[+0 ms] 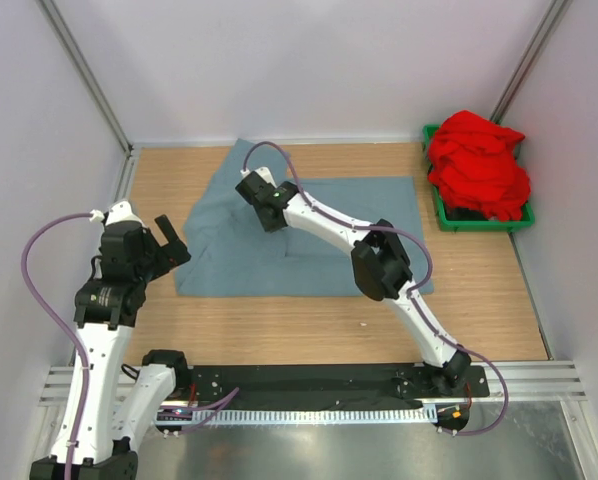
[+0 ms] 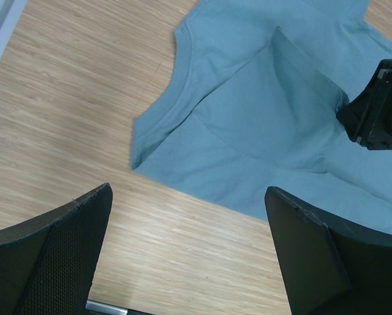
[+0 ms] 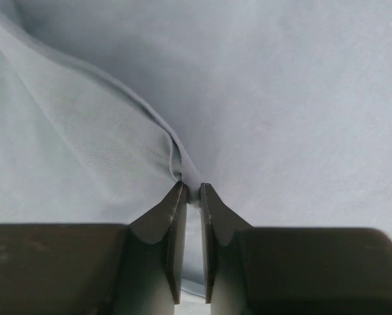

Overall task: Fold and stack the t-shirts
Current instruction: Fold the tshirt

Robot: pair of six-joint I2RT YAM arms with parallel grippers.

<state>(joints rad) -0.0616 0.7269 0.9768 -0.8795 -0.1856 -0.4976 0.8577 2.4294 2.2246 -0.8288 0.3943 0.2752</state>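
Grey-blue cloth first: the blue shirt [image 1: 309, 240] lies spread mid-table [image 1: 279, 328]. It looks partly folded, since in the left wrist view a flap sits doubled over the body. The red shirt [image 1: 477, 165] is a crumpled heap in the green bin [image 1: 441, 215] at 2 o'clock of the table, well apart. As I read it, it is parked there until the blue one is done.

The right gripper [image 3: 191, 191] is down on the blue shirt near its 11 o'clock part, jaws just opening to let go of a small tuck of cloth. In the right wrist view a raised crease runs from the fingertips toward 10 o'clock, so the cloth is tented at the pinch, not flat. Likely reason: it was holding a layer to drag it over for a fold.

The left gripper [image 1: 169, 240] hovers at the shirt's 9 o'clock edge, jaws spread wide with nothing between them. In its own view the shirt's corner and hem sit at 12 to 1 o'clock of the fingers [image 2: 58, 256], near but apart, with bare wood below the gap. It looks staged to take the left edge so both arms can fold together, but that is judgement only.

The task looks early: blue shirt mid-fold, red shirt untouched, no stack.
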